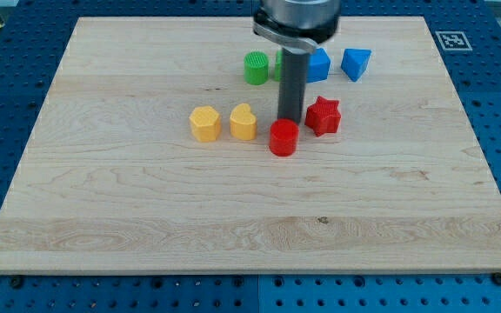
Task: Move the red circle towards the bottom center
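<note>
The red circle (283, 137) stands on the wooden board (146, 217) a little above the view's middle. My tip (290, 119) sits just above it, touching or nearly touching its upper edge. A red star (323, 116) lies close to the right of the tip. A yellow heart (243, 122) and a yellow hexagon (204, 123) lie to the left of the red circle.
A green circle (256, 67) lies near the view's top, left of the rod. A sliver of another green block (279, 65) shows behind the rod. A blue block (319, 64) and a blue triangle-like block (355, 63) lie to the rod's right.
</note>
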`<state>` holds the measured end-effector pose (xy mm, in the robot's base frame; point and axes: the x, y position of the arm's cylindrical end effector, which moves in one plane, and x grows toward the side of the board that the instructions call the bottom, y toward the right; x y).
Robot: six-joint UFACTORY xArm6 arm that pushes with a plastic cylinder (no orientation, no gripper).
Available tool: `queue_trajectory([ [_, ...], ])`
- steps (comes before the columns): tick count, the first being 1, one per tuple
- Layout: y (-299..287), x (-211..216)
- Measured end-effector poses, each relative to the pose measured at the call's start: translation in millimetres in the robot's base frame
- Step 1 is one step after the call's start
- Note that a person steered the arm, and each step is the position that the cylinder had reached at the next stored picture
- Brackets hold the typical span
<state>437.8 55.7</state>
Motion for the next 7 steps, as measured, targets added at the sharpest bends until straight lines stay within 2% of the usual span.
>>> queue_trajectory([
  [2, 27.8, 67.9],
  [3, 55.4, 48.2],
  [4, 59.5, 35.8],
  [5, 26.1, 35.7],
  [7, 6.6, 20.6],
])
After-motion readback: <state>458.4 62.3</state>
